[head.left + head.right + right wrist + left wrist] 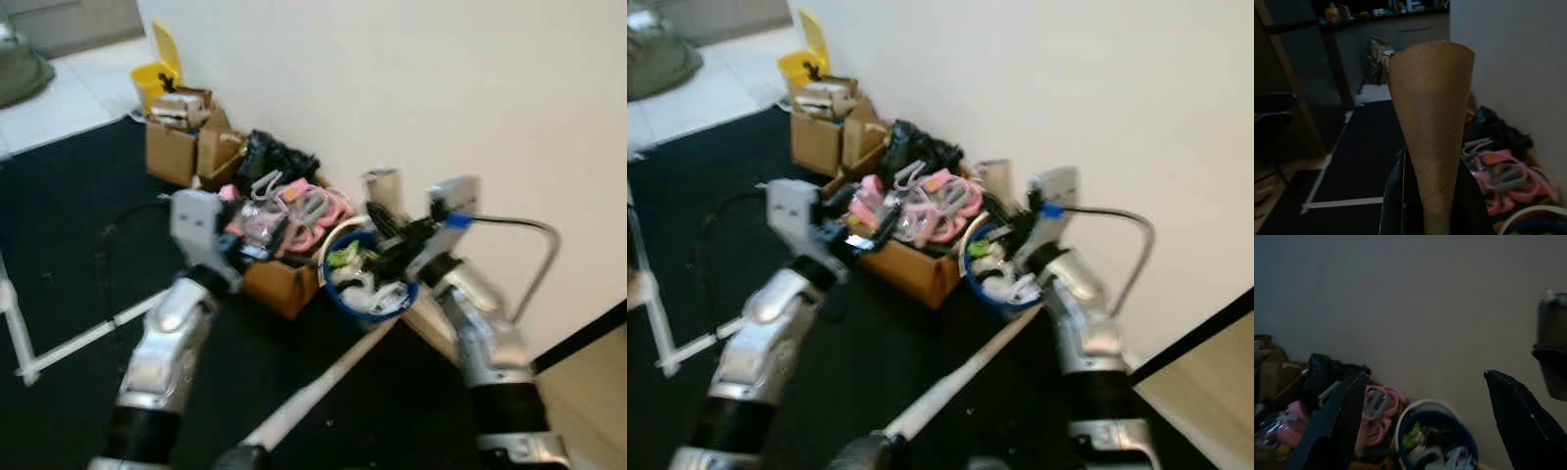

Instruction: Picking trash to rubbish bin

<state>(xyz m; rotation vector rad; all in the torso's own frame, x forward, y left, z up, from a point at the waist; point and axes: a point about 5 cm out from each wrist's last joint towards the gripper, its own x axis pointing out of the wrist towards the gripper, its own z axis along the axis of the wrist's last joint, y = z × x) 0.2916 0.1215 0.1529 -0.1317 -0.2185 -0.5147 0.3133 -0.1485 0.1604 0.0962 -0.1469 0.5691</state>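
Observation:
A blue round bin (338,294) with a white rim stands against the wall, holding white and green scraps. My right gripper (394,235) hovers over its far side, shut on a brown cardboard tube (382,191) that stands upright between the fingers. In the right wrist view the cardboard tube (1432,122) flares wider away from the gripper (1432,200). My left gripper (250,250) hangs open over the box of pink items, left of the bin. The left wrist view has both fingers (1337,421) wide apart with nothing between them, and the bin (1464,431) beyond.
A cardboard box (284,284) of pink plastic items sits left of the bin, with a black bag (274,157) behind it. More brown boxes (181,147) and a yellow bin (162,73) line the wall farther off. White tape strips lie across the dark carpet.

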